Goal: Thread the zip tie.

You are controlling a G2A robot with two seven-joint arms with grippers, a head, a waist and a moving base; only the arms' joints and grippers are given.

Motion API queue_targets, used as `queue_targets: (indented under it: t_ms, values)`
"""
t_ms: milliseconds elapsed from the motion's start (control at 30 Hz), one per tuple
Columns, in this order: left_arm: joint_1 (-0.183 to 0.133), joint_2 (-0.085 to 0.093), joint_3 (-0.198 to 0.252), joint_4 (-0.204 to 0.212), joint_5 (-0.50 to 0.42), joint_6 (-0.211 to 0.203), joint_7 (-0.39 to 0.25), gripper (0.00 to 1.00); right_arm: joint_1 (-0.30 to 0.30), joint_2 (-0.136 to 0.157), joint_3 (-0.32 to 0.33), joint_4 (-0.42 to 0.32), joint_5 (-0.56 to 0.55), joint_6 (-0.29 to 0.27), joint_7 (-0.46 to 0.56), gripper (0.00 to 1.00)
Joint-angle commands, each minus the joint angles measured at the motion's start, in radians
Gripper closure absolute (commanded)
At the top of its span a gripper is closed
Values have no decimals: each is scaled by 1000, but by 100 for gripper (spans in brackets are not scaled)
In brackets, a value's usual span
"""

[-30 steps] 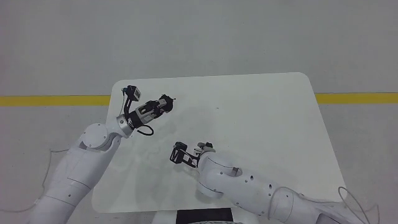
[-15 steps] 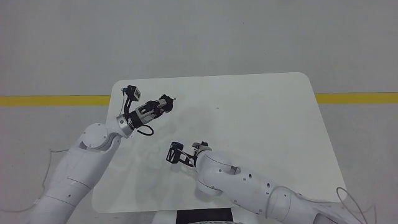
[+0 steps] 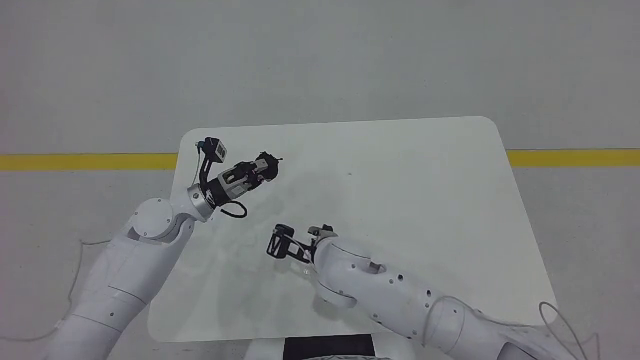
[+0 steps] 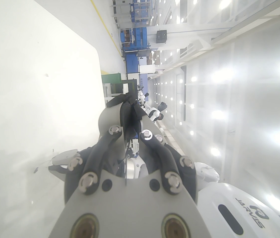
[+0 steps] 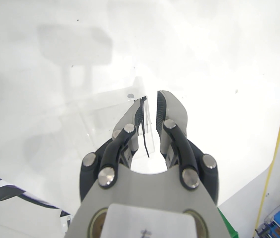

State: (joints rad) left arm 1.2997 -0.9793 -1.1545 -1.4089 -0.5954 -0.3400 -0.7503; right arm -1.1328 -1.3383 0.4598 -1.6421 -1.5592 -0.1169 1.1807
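Evidently the threading is at an early stage. In the right wrist view the right claw (image 5: pixel 150 97) hangs over the desk (image 5: pixel 204 50) with its jaws a little apart. The black zip tie (image 5: pixel 143 127) stands in the gap between them, lying along one ribbed pad and clear of the other, with its square head up near that fingertip and its tail running back toward the palm. I judge it bracketed but not pinched. No loop shows, and I see no tail passed through the head, so the grasp, the bend and the feed through the head all seem left to do. The left claw (image 4: pixel 129 105) is pressed shut and points out across the desk. Whether anything thin sits between its dark pads I cannot tell. In the top view it (image 3: pixel 268 163) is well apart from the right claw (image 3: pixel 276 244), so the two would have to come together before any threading. Just under and beside the right claw's fingertips is what looks like a clear holder (image 5: pixel 110 105), its edges hard to make out, and the tie seems to rest against it. That holder is the likeliest thing to foul a closing finger. A few dark specks (image 5: pixel 77 20) dot the desk beyond the fingertips, far enough off to be harmless.
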Motion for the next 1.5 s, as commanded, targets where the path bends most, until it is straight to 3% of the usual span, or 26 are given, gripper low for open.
queue_targets:
  t_ms: [0,267,400,767,833,1000,1133,1300,1467]
  values:
    - [0,0,0,0,0,0,0,100,0,-4,5,7,4,-7,1,85]
    - [0,0,0,0,0,0,0,100,-4,-18,24,30,13,-26,-2,89]
    - [0,0,0,0,0,0,0,100,-12,-22,34,33,8,-32,-4,100]
    - [0,0,0,0,0,0,0,100,-38,-23,58,11,-11,-42,7,100]
    - [0,0,0,0,0,0,0,100,-42,-22,61,9,-11,-44,9,97]
    - [0,0,0,0,0,0,0,100,-48,-20,66,5,-11,-50,11,77]
    - [0,0,0,0,0,0,0,100,-53,-15,69,-20,-11,-50,33,67]
    - [0,0,0,0,0,0,0,100,-84,0,85,-102,-6,-56,90,64]
    - [0,0,0,0,0,0,0,100,-126,11,147,-179,113,-91,158,64]
